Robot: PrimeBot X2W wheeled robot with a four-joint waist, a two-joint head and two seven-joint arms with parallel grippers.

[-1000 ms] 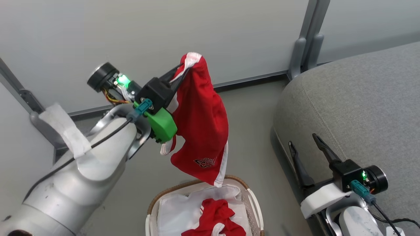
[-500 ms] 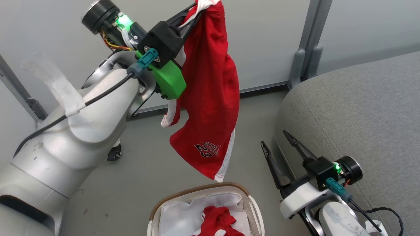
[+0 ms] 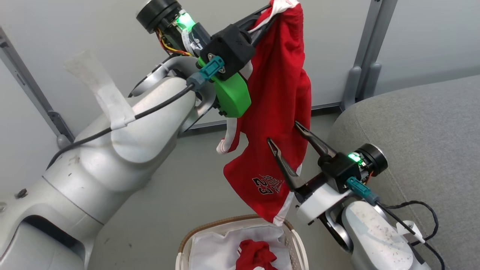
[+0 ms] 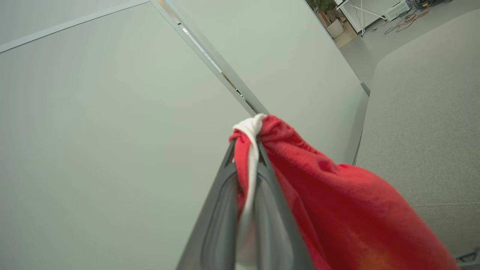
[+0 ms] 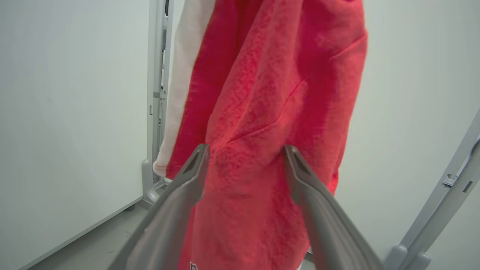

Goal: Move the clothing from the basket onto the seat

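left tool (image 3: 278, 6): raised high on the far side, fingers pinched tight on the white waistband of the red shorts.
red shorts (image 3: 281, 93): clothing, hanging free below the left tool; white side stripe, dark "23" print near the hem; lowest corner at the basket's far rim, contact unclear.
right tool (image 3: 283, 132): fingers spread wide, gripping nothing; pressed up to the hanging shorts at mid-height, fabric between the fingers in the right wrist view.
basket (image 3: 225, 224): on the floor (image 3: 176, 195), near, centre; brown woven rim, white liner (image 3: 212, 249).
second red garment (image 3: 257, 255): clothing, crumpled inside the basket on the liner.
seat (image 3: 420, 123): grey, right of the basket and shorts.
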